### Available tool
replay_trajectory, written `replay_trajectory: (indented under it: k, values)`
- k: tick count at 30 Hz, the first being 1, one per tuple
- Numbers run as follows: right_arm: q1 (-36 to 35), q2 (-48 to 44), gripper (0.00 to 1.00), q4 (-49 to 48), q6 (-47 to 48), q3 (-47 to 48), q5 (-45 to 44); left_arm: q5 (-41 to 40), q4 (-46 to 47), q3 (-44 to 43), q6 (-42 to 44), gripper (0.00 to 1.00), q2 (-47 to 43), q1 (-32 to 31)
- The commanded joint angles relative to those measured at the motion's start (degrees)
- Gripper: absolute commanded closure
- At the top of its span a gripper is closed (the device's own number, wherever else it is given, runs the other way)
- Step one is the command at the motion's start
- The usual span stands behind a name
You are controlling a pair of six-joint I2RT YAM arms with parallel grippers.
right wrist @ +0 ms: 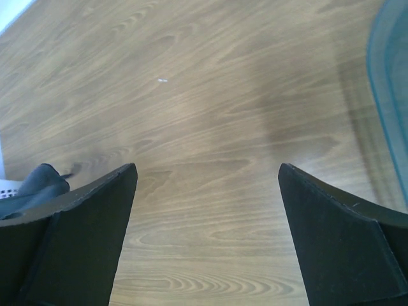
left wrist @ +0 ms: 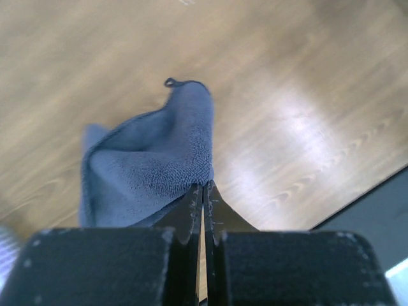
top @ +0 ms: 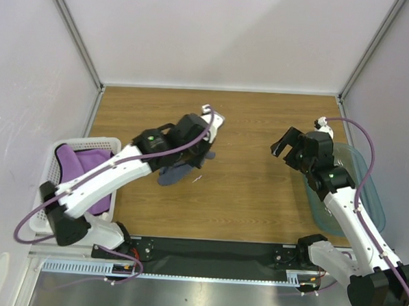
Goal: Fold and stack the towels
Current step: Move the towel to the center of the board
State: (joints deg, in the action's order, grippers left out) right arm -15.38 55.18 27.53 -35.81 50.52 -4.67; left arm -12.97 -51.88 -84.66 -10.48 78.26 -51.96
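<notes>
The left gripper (left wrist: pixel 203 191) pinches shut on an edge of the navy towel (left wrist: pixel 150 159), over the middle of the table (top: pixel 257 197). The right gripper (right wrist: pixel 207 171), its fingers wide, should take a free corner so the towel spreads flat.

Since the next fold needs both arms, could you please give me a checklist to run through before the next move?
1. Left pincer shut on the navy towel: ok.
2. Right pincer open and empty: ok.
3. Right pincer apart from the navy towel: ok.
4. Navy towel hanging free of the table: cannot tell; its low end may touch.
5. Purple towel out of the basket: not ok, it lies inside.
</notes>
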Motion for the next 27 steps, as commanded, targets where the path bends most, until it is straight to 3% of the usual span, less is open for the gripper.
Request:
replay_trajectory:
  k: [1, 2, 7, 9, 10, 11, 13, 14, 16, 19, 23, 27]
  values:
    - [-0.1, -0.9, 0.0, 3.1, -1.5, 0.9, -4.8, 9.5, 8.6, 3.6, -1.5, 0.99, 6.4, -0.3]
    - [0.0, -1.4, 0.0, 4.8, -1.5, 0.9, -5.3, 14.2, 11.3, 5.5, -2.3, 1.0, 7.7, -0.3]
    - [1.7, -2.5, 0.0, 7.8, -1.0, 0.5, -5.9, 22.1, 21.9, 5.9, -6.1, 1.0, 14.7, -1.6]
    - [1.9, -2.6, 0.0, 8.4, -0.8, 0.5, -5.4, 23.3, 24.4, 5.7, -6.7, 0.91, 15.9, -1.6]
    - [2.1, -2.5, 0.0, 8.4, -0.7, 0.5, -5.5, 23.5, 24.7, 5.7, -6.5, 0.84, 16.7, -1.6]
    - [2.1, -2.4, 0.0, 8.5, -0.6, 0.5, -5.4, 23.4, 24.8, 5.8, -6.3, 0.65, 17.4, -1.6]
    - [2.1, -1.8, 0.0, 8.2, -0.5, 0.5, -5.3, 20.7, 22.4, 5.3, -6.0, 0.4, 18.3, -1.6]
    - [2.2, -1.6, 0.0, 8.2, -0.4, 0.5, -5.1, 18.4, 20.3, 4.4, -6.1, 0.14, 19.1, -1.6]
    - [2.2, -0.7, 0.0, 7.9, -0.4, 0.6, -4.2, 10.9, 15.8, 4.9, -6.6, 0.04, 18.7, -1.3]
    - [2.2, 0.5, 0.0, 7.2, -0.7, 0.2, -2.7, 7.9, 14.4, 10.4, -9.3, 0.01, 14.6, 0.8]
    - [2.1, 1.6, 0.0, 5.8, -2.2, -1.7, -0.4, 9.3, 19.4, 20.2, -15.8, 0.05, 7.4, 5.6]
    - [-0.2, 2.8, 0.0, 5.3, -3.7, -3.2, 0.4, 8.0, 22.6, 26.1, -23.0, 0.21, 5.1, 7.6]
